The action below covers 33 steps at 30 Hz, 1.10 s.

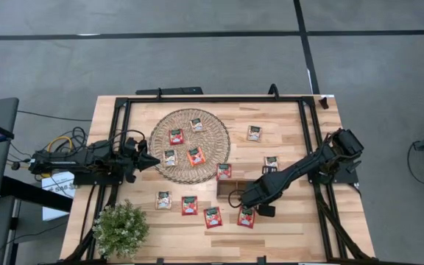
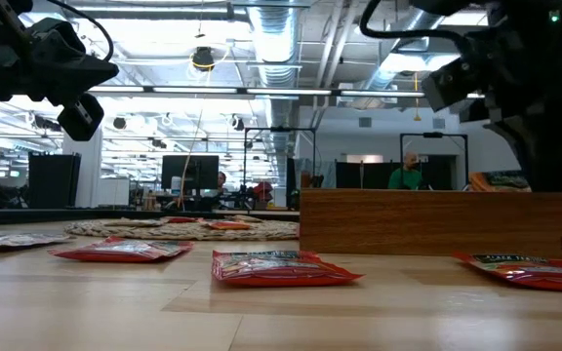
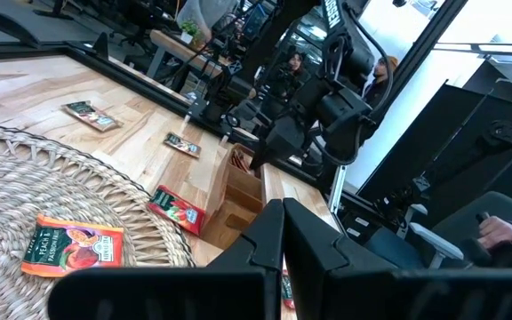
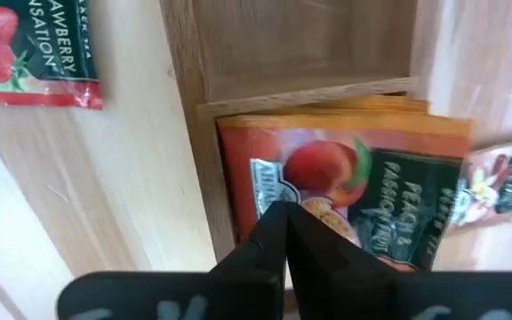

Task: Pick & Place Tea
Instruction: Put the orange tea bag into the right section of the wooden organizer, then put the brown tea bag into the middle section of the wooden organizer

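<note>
Landmark: wooden tray (image 1: 235, 186), lying on the desk (image 1: 285, 228) just beside the woven mat (image 1: 190, 145), on the mat's right-arm side.

Right hand (image 1: 235, 199): poised over the tray, fingers pressed together, an orange peach sachet gripped. Seen from the right wrist: an orange peach sachet (image 4: 345, 200) held over a tray compartment by the closed fingertips (image 4: 278, 240); a further sachet (image 4: 500, 182) at that compartment's edge, blurred.

Left hand (image 1: 153, 161): parked over the mat's rim on the side away from the tray, fingers shut, empty.

Tea positions relative to the tray:
- One red sachet (image 1: 224, 171) touching the tray's mat-side end.
- Row on the desk between the tray and the near edge: beige sachet (image 1: 163, 199), then red sachets (image 1: 189, 205), (image 1: 213, 216), (image 1: 246, 216).
- Two beige sachets (image 1: 254, 132), (image 1: 271, 163) beyond the tray, one close to it, one farther off.
- Four sachets on the mat: red (image 1: 176, 136), beige (image 1: 196, 124), beige (image 1: 170, 157), orange (image 1: 196, 156).

Potted plant (image 1: 121, 229): at the desk's near left corner, well apart from the tray.
</note>
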Available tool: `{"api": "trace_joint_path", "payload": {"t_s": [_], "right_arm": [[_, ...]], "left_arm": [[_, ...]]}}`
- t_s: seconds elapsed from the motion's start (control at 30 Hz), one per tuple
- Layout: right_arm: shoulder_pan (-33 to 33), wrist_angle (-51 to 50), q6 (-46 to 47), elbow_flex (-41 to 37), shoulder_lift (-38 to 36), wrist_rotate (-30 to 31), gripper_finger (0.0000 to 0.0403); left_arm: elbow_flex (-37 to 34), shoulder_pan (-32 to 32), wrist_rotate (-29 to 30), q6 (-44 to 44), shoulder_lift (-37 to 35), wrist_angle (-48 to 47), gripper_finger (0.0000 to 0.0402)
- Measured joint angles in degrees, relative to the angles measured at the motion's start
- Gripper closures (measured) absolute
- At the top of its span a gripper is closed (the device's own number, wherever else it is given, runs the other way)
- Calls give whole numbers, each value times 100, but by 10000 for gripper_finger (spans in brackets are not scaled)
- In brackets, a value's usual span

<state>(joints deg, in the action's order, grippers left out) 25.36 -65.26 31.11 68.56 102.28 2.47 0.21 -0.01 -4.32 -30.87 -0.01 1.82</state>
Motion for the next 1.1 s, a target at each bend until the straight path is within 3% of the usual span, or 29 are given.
{"api": "trace_joint_path", "payload": {"t_s": [0.27,0.47,0.7,0.9,1.1], "right_arm": [[10,-731,-118,597,-4,203,403],[11,-1111,-214,1482,-7,537,403],[-444,-598,-1799,2291,-15,1251,403],[-1487,170,-3010,2357,15,408,393],[-2340,311,-3778,2355,15,-88,335]], "left_arm": [[-1,-1,0,0,0,-1,402],[0,-2,0,0,0,0,402],[0,-1,0,-1,0,1,402],[0,-1,0,-46,0,7,402],[-2,-2,0,-59,0,40,402]]}}
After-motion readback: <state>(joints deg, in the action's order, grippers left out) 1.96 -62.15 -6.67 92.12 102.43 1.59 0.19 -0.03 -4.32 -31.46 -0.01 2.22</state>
